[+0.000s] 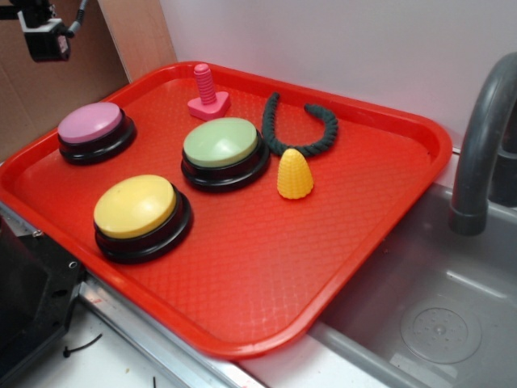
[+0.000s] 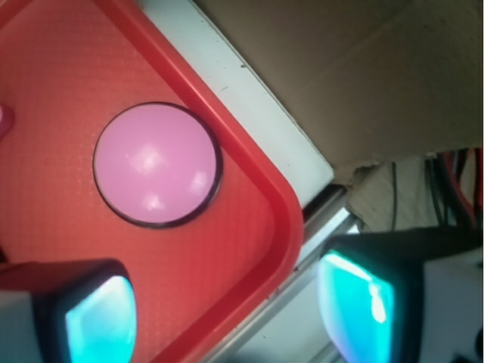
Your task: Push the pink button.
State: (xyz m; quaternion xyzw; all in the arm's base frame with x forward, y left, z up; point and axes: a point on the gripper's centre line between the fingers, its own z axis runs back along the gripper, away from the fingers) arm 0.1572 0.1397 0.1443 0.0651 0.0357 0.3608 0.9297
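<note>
The gripper (image 2: pixel 227 310) is showing most fully in the wrist view, where its two fingers are entering from the bottom edge – one pad (image 2: pixel 98 321) at lower left, the other at lower right, both glowing teal. The fingers are standing spread wide apart, with nothing between them. The left pad is hanging over the tray floor; the right one is sitting out beyond the tray's rim, over the metal edge of the counter. In the exterior view a finger of the gripper (image 1: pixel 40 32) is reaching into the top left corner, well above the tray; its tip is lying inside that frame.

The pink button (image 2: pixel 157 165) is lying ahead of the fingers in the wrist view, apart from both pads and untouched. It is sitting in the corner of the red tray (image 1: pixel 388 210), near the rim on two sides – the far left corner as the exterior view gives it, where the pink button (image 1: pixel 90 125) is showing its mauve dome on a black base.

Moving outward across the tray: the green button (image 1: pixel 222 145) is sitting near the middle, the yellow button (image 1: pixel 136 208) closer to the front edge. A pink screw (image 1: pixel 207 93) is standing upright behind the green button. A dark rope (image 1: pixel 299 129) is lying in a curve to the right, with a yellow corn toy (image 1: pixel 294 175) touching or just beside its lower bend. A grey sink (image 1: pixel 436 315) and faucet (image 1: pixel 481 137) are occupying the right side.
</note>
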